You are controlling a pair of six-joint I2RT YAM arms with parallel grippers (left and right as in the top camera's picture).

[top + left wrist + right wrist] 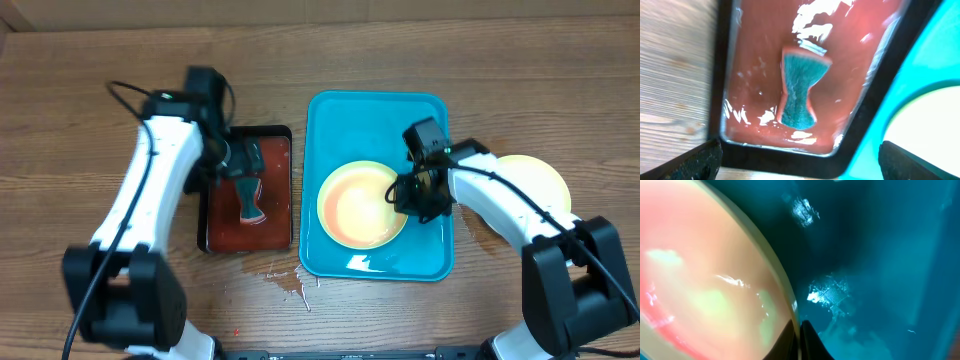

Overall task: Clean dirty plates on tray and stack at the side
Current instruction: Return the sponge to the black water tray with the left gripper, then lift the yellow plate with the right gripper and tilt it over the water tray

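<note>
One pale yellow-green plate (pixel 360 205) with an orange-tinted centre lies in the turquoise tray (pixel 375 110). My right gripper (pixel 410 192) is shut on that plate's right rim. In the right wrist view the fingers (pixel 800 340) pinch the rim of the plate (pixel 705 280) over the wet tray floor (pixel 880 255). A second plate (pixel 535 180) rests on the table right of the tray, partly hidden by the right arm. My left gripper (pixel 235 160) hangs open (pixel 800 165) above a teal hourglass sponge (pixel 799 90), holding nothing.
The sponge (pixel 248 200) lies in a dark red, black-rimmed tray (pixel 215 215) just left of the turquoise one. Water is spilled on the wooden table (pixel 290 280) in front of both trays. The tray corner (pixel 920 60) and plate (pixel 925 125) show in the left wrist view.
</note>
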